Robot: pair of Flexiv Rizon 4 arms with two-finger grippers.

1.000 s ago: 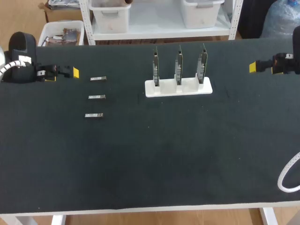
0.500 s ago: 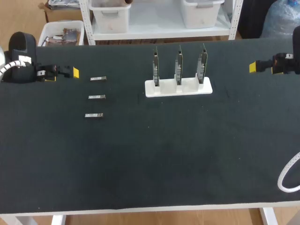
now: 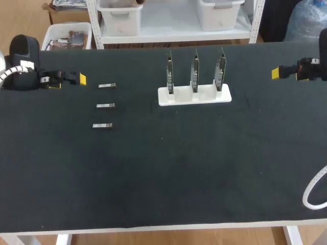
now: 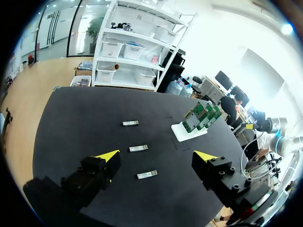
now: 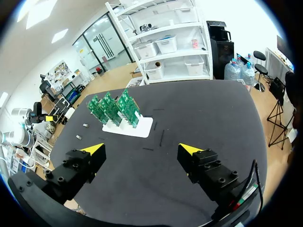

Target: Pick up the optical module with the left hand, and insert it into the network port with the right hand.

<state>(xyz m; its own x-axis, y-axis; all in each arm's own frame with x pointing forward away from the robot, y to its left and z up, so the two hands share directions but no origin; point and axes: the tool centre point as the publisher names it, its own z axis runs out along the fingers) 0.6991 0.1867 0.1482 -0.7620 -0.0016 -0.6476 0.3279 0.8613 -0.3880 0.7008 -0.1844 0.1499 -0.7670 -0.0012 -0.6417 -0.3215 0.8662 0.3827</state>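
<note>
My left gripper (image 3: pixel 69 81) hangs at the table's far left, fingers spread wide and empty. It is just left of the three small silver metal optical modules (image 3: pixel 106 105), which lie flat in a column, a little apart from one another, on the black matte tabletop (image 3: pixel 204 168). I judge they were laid on my pick-up side. The white stand of three upright green circuit boards (image 3: pixel 194 95) sits far-centre, reachable from either side. My right gripper (image 3: pixel 287 75) hangs far right, also wide open and holding nothing, ready for the handover.
</note>
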